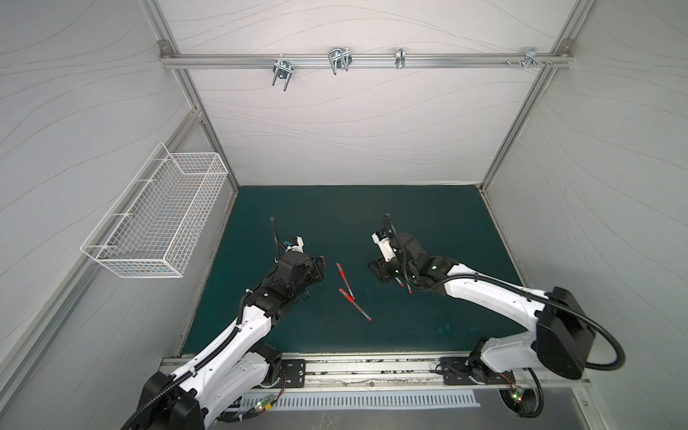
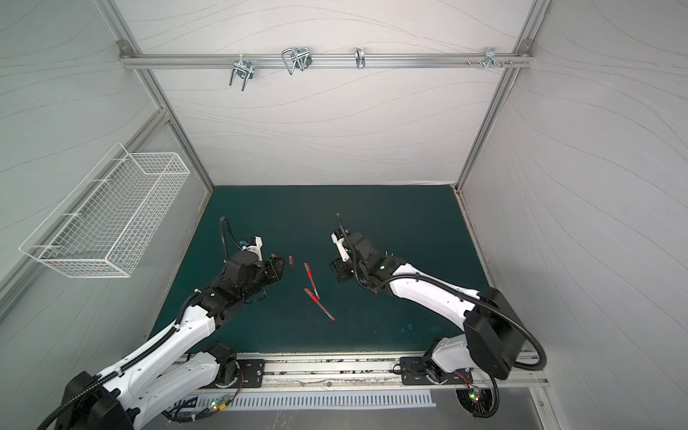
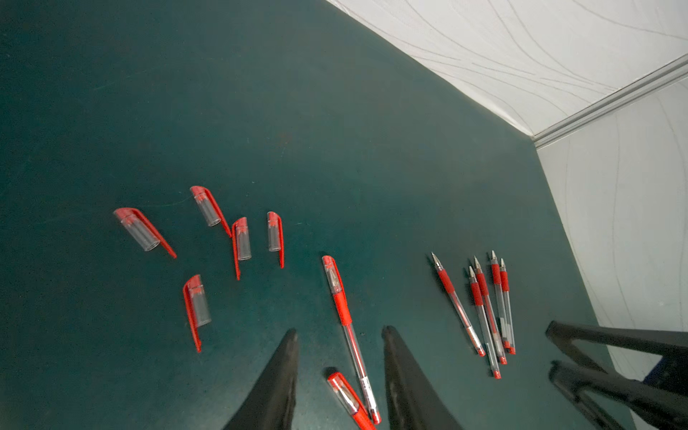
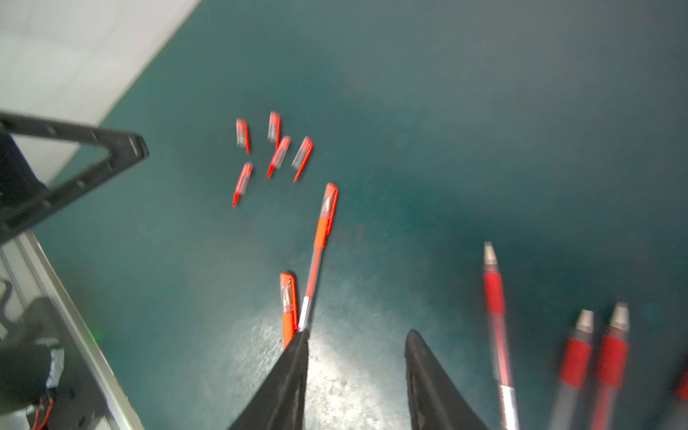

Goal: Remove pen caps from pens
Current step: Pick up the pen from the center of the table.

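The left gripper (image 3: 338, 335) hangs low over the green table (image 1: 428, 223), left of the middle, with its jaws apart and nothing between them but the barrel of one capped pen and the capped end of another, lying flat below. Whether the fingers (image 3: 275, 379) touch those pens cannot be told.

Just beside this gripper, toward the left edge of the table, five loose pen caps (image 3: 238, 242) lie scattered, each clear with a red clip, none touching a pen.

In the middle of the table lie two pens with their caps on. The longer-looking capped pen (image 1: 343, 277) points toward the far edge; the second capped pen (image 1: 355, 303) lies nearer the front edge, and the two cross or touch near the cap of the second.

Right of the middle, five uncapped pens (image 3: 484, 309) lie close together, roughly parallel, metal tips bare and pointing toward the far edge. In a top view only their red end plugs show from under the right arm.

The right gripper (image 4: 357, 342) hovers over the table beside those bare pens, jaws apart and empty; the view from its wrist is blurred.
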You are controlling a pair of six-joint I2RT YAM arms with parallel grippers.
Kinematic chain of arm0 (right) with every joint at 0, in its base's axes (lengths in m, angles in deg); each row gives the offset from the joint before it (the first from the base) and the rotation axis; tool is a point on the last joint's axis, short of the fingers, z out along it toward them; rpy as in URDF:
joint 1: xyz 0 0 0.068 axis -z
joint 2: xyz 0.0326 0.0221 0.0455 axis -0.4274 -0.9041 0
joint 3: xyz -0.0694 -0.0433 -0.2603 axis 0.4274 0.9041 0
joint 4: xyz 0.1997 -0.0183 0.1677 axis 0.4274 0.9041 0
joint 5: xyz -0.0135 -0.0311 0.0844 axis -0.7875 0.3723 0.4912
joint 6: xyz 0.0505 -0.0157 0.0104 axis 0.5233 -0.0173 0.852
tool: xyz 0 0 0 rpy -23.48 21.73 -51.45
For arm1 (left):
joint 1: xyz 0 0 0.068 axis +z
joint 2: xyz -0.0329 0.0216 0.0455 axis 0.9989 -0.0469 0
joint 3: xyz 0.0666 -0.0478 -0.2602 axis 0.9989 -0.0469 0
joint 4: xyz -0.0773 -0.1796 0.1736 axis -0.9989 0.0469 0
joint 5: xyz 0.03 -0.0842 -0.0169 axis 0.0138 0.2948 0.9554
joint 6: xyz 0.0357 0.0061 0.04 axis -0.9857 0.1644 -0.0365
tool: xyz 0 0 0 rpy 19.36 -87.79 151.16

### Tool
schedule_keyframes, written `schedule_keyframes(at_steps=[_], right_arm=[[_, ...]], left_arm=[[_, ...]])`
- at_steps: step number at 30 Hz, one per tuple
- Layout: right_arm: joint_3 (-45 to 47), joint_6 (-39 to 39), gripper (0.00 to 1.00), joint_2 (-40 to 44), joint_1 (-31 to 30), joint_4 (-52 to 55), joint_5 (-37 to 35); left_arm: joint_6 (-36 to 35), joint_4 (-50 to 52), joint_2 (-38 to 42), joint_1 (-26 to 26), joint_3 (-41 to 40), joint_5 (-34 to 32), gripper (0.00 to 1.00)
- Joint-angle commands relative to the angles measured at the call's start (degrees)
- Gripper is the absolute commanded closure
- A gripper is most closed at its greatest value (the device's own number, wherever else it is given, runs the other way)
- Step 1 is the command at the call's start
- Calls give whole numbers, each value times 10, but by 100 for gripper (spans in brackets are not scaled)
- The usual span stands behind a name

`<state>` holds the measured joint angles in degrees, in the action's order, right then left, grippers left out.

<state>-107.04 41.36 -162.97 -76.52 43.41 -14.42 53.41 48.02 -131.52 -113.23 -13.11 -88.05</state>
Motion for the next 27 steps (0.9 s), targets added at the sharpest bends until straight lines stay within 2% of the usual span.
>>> schedule_keyframes(at_steps=[1, 6, 11, 17, 20, 27], right_arm=[[-48, -2, 56, -53, -27, 62, 0], [-110, 26, 58, -125, -43, 104, -15], [-164, 33, 59, -185, -54, 139, -24], [-224, 39, 63, -241, -62, 170, -33], [-254, 40, 63, -266, -66, 186, -46], [-283, 41, 64, -299, -66, 198, -53]], left_arm=[[2, 25, 1, -2, -3, 0, 62], [-5, 25, 7, 5, -17, 24, 62], [17, -19, -9, 75, -46, 110, 63], [35, -63, -10, 116, -74, 160, 63], [53, -93, -3, 153, -100, 203, 63], [67, -145, 2, 166, -126, 242, 66]])
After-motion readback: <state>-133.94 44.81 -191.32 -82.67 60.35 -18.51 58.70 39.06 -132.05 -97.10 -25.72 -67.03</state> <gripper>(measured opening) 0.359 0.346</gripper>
